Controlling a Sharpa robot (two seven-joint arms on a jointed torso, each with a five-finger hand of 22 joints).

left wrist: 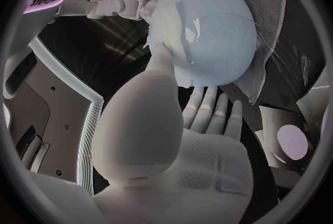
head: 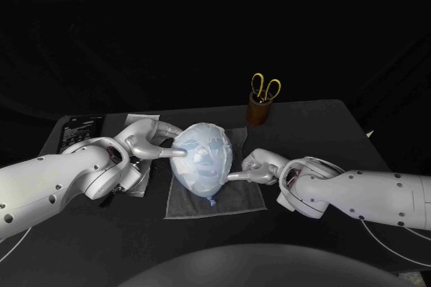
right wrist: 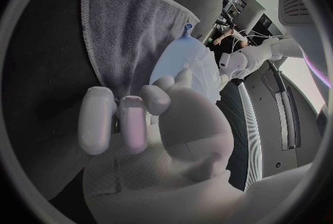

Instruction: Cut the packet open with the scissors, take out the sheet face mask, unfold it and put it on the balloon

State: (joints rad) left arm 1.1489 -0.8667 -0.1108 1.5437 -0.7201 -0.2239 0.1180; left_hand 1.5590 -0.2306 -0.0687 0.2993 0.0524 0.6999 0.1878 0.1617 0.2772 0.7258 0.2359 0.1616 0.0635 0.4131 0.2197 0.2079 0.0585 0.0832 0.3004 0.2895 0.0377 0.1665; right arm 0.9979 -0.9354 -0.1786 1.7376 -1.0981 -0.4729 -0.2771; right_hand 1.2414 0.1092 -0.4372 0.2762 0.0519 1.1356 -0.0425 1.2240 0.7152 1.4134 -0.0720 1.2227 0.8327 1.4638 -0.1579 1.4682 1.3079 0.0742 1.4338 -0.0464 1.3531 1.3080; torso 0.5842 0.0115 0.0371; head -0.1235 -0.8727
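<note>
Pale blue balloon (head: 203, 187) w/ white sheet mask (head: 205, 152) on, eyeholes visible.

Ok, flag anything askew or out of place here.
Nothing stands out. The sheet face mask lies squarely over the balloon on the grey cloth. The left hand and right hand each touch a side of it; the scissors stand in their holder.

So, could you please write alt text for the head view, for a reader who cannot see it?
A pale blue balloon wearing a white sheet face mask lies on a grey cloth on a black table, with the left robot hand and the right robot hand each touching one side of it. Behind, yellow-handled scissors stand in a brown holder.
</note>
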